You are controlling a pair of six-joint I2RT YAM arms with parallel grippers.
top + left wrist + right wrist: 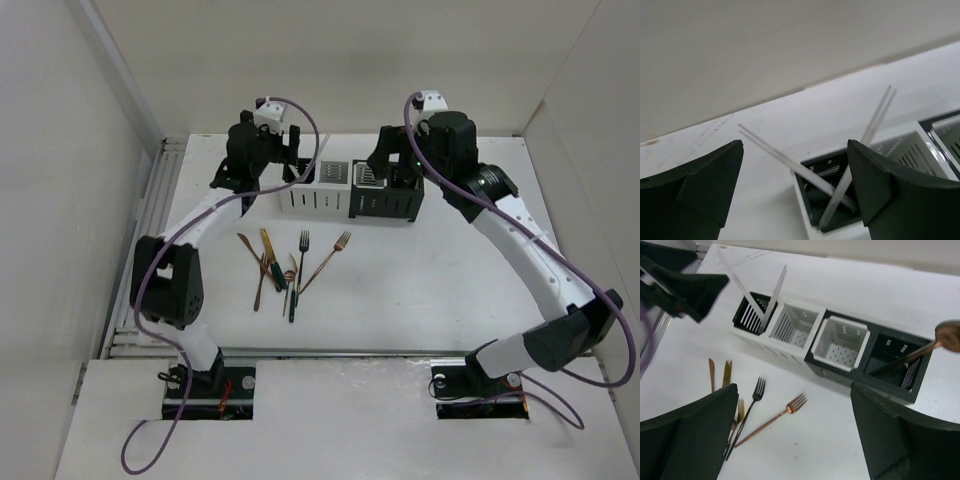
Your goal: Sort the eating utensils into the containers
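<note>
The containers (350,192) stand in a row at the back of the table, four square slotted caddies joined side by side (842,342). Two white sticks (840,185) lean crossed in the leftmost caddy (812,210). My left gripper (795,145) hovers just above them, open and holding nothing. A copper spoon (946,337) rests in the rightmost black caddy (892,365). My right gripper (794,387) is open and empty above the row's right half (392,170). The other eating utensils lie loose in front, among them a copper fork (771,421), a black fork (747,410) and a gold knife (268,248).
Grey walls close in the table at the back and on both sides. A metal rail (150,230) runs along the left edge. Purple cables (310,120) loop over both arms. The loose utensils cluster between the arms' bases and the caddies.
</note>
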